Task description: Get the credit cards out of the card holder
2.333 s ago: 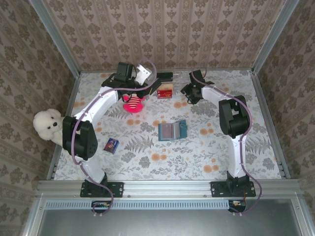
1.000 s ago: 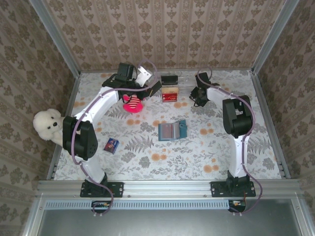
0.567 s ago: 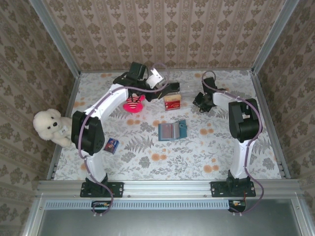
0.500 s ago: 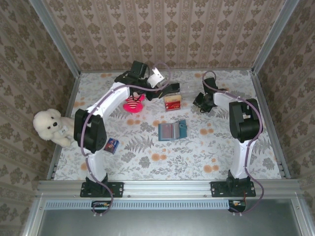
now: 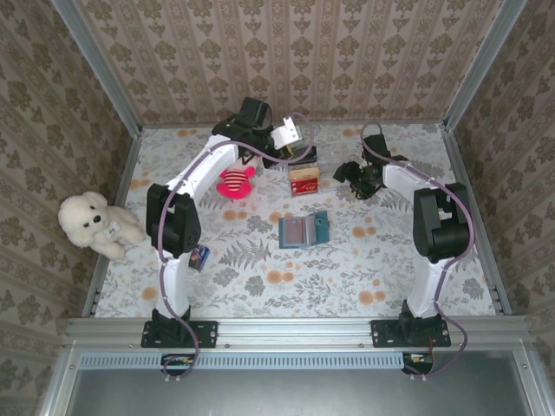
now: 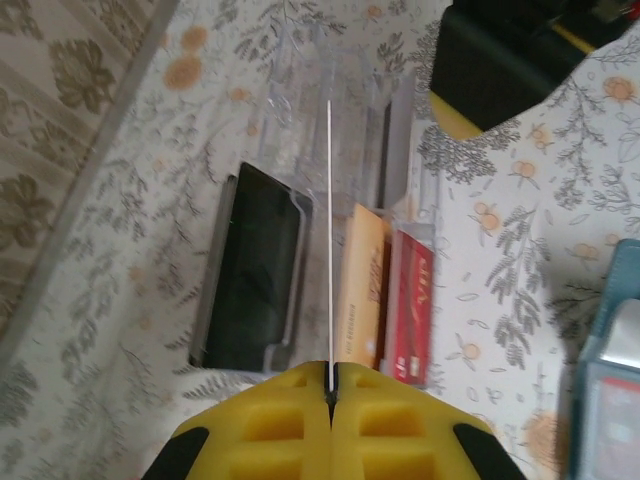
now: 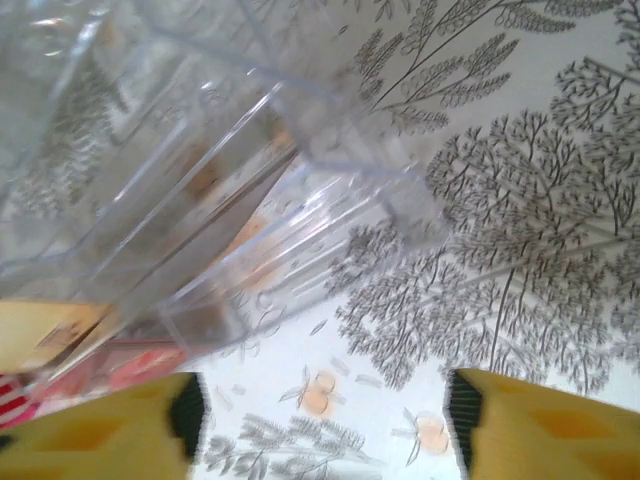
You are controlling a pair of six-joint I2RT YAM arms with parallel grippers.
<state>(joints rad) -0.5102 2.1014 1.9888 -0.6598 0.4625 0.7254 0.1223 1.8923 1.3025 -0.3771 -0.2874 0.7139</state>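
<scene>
The teal card holder (image 5: 303, 230) lies open mid-table; its edge (image 6: 610, 350) shows at the right of the left wrist view. An orange-gold card (image 6: 360, 290) and a red card (image 6: 410, 310) stand in a clear plastic tray (image 6: 290, 110) beside a black block (image 6: 250, 270). My left gripper (image 6: 330, 375) is shut on a thin pale card (image 6: 328, 230), seen edge-on above the tray. From above, the left gripper (image 5: 293, 146) hangs over the tray's (image 5: 305, 166) far end. My right gripper (image 7: 320, 410) stands open, nothing between its fingers, just right of the tray (image 7: 200, 200).
A white plush dog (image 5: 91, 224) sits at the left wall. A red-and-pink striped toy (image 5: 232, 182) lies left of the tray, and a small blue box lies near the left arm. Patterned walls close the table on three sides.
The tray with its cards has slid right and nearer. My left arm swung right over it, still holding the pale card. The right jaws have opened wide beside the tray.
</scene>
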